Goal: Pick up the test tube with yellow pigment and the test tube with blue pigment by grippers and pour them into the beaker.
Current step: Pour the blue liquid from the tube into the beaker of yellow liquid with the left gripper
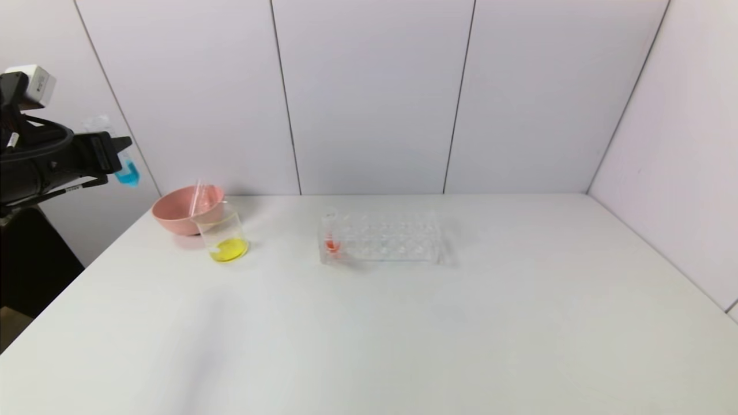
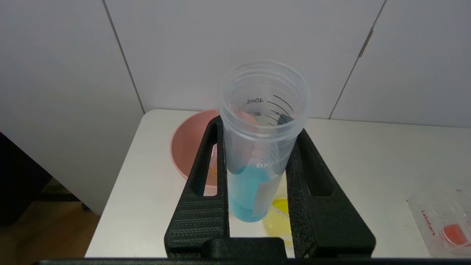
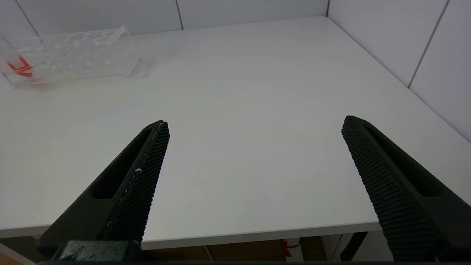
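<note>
Blue tube [image 2: 254, 173] sits clamped in our left gripper [image 2: 257, 206], raised left of the beaker [image 1: 223, 233] on the desk [image 1: 403, 334]. We should centre above it before tipping slowly. Right gripper [image 3: 254, 154] idles, fingers apart.

White table [image 1: 403, 323], pink bowl [image 1: 183, 211] near its back left corner, beaker [image 1: 223, 235] with yellow liquid touching the bowl's front, clear tube rack [image 1: 383, 237] mid-table, well apart

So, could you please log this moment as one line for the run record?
left end effector: shut on blue tube, raised left of pink bowl | beaker: yellow liquid inside | right end effector: open, idle over table
</note>
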